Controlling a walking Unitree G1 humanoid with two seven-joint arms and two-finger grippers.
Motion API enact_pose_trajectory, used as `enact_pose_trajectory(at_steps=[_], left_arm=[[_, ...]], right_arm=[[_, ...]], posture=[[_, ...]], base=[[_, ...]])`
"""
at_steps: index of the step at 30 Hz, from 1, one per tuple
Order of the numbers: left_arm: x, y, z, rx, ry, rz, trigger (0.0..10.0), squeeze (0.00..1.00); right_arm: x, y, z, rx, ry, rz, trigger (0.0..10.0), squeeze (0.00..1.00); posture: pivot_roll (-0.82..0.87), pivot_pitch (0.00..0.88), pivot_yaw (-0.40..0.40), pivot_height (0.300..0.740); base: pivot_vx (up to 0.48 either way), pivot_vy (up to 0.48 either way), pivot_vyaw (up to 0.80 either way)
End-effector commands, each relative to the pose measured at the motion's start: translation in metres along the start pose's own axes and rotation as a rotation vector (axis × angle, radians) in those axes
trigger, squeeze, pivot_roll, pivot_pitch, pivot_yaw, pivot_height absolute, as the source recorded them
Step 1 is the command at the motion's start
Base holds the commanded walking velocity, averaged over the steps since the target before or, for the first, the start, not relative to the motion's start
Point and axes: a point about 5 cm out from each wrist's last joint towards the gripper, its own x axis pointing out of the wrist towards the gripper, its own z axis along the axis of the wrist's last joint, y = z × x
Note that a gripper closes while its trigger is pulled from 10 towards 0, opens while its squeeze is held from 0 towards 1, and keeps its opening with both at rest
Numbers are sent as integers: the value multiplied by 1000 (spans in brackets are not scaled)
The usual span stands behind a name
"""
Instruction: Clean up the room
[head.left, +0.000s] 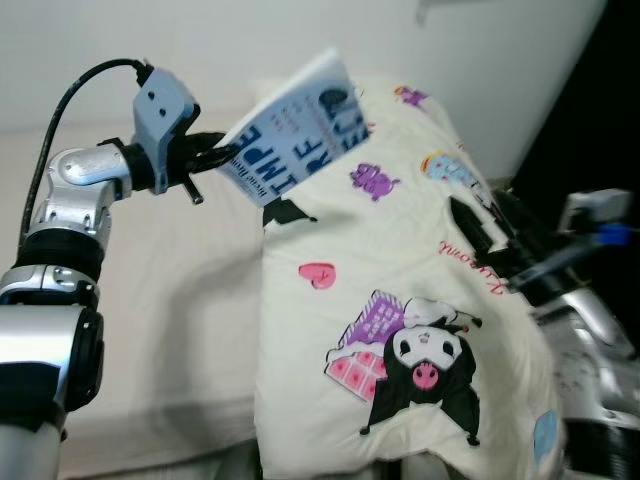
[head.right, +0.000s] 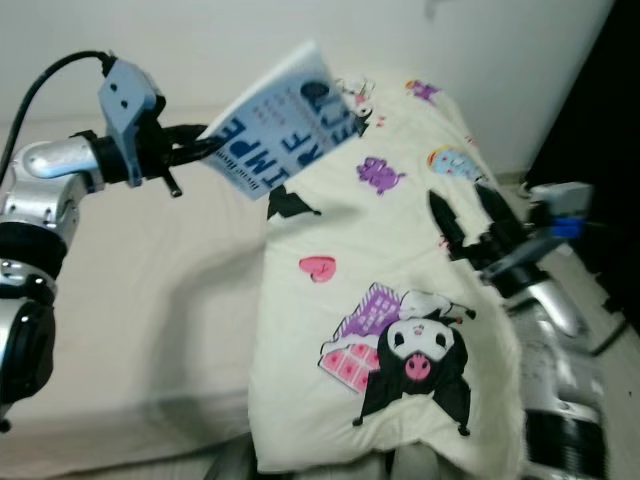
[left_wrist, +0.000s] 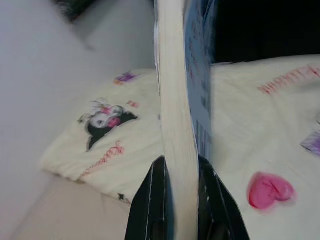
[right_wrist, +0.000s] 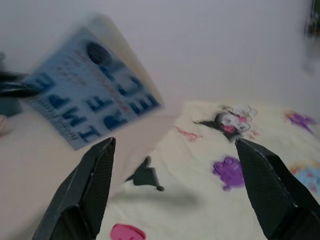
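Black fingers of the left gripper (head.left: 215, 152) clench the lower edge of a blue-and-white paperback book (head.left: 297, 128), one finger on each cover with the pale block of pages pressed between them, as the left wrist view shows plainly. The book is held up in the air, tilted, with its large blue title letters facing the camera. It hangs above the seam where the bare beige mattress (head.left: 170, 300) meets a cream cartoon-print blanket (head.left: 400, 300).

The right gripper (head.right: 470, 232) is spread wide and empty, poised just over the blanket's right side, its fingers pointing towards the book from some way off.

The blanket lies flat along the right half of the bed, scattered with purple figures, a pink heart (head.left: 317, 273) and a black-and-white cartoon character (head.left: 425, 370). A plain white wall (head.left: 250, 40) stands behind the bed.

As for the tidying, the book appears to be lifted clear of the bed, so picking it up looks done. Carrying it off to wherever it belongs and setting it down is not yet done; no shelf or table can be made out here. The blanket looks reasonably spread, though whether it needs straightening is hard to judge.
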Motion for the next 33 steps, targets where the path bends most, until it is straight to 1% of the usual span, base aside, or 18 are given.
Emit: enact_pose_trajectory(at_steps=[1,3,5,6,7,9,11,12,15,16,17,22,24,28,30,31,32,33], left_arm=[[-5,0,4,69,17,-62,0,0],[2,-9,9,142,12,-147,0,0],[2,-9,9,142,12,-147,0,0],[8,-16,13,188,-1,-191,0,0],[8,-16,13,188,-1,-191,0,0],[11,-21,16,193,-27,-223,0,0],[14,-26,19,198,-49,-254,0,0],[17,-31,22,194,-83,-289,0,0],[20,-40,28,171,-142,-343,0,0],[21,-45,35,149,-195,-370,0,0],[21,-48,40,135,-231,-388,0,0],[19,-53,49,117,-289,-413,0,0],[16,-59,61,112,-357,-435,0,0],[15,-63,67,111,-382,-445,0,0],[16,-66,71,111,-400,-450,0,0],[16,-66,71,111,-400,-450,0,0],[17,-67,71,111,-402,-448,0,0],[17,-67,71,111,-402,-448,0,0]], right_arm=[[-4,9,12,-31,20,116,10000,0],[-11,18,39,-201,131,257,10000,0],[-11,18,39,-201,131,257,10000,0],[-11,21,54,-297,175,305,10000,0],[-11,21,54,-297,175,305,10000,0],[-7,19,62,-340,171,295,10000,0],[-5,15,67,-371,164,275,10000,51],[-1,10,71,-412,163,242,10000,118],[2,3,71,-453,177,187,10000,75],[3,-5,65,-483,216,131,10000,0],[3,-10,61,-502,245,96,10000,0],[3,-12,56,-502,269,72,10000,0],[4,-5,52,-455,270,103,10000,0],[5,-1,49,-423,276,130,10000,0],[4,16,45,-331,273,245,10000,0],[4,16,45,-331,273,245,10000,0],[3,25,52,-256,210,306,10000,0],[3,25,52,-256,210,306,10000,0]], posture=[[-43,10,74,591],[-49,10,80,591],[-49,10,80,591],[-53,4,79,591],[-53,4,79,591],[-59,6,77,591],[-65,7,77,591],[-66,5,76,591],[-65,8,74,591],[-63,13,70,591],[-63,15,68,591],[-60,19,63,591],[-59,23,59,591],[-57,24,55,591],[-57,25,52,591],[-57,25,52,591],[-57,25,52,591],[-57,25,52,591]], base=[[0,0,0],[0,0,0],[0,0,0],[0,0,0],[0,0,0],[0,0,0],[0,0,0],[0,0,0],[0,0,0],[0,0,0],[0,0,0],[0,0,0],[0,0,0],[0,0,0],[0,0,0],[0,0,0],[0,0,0],[0,0,0]])
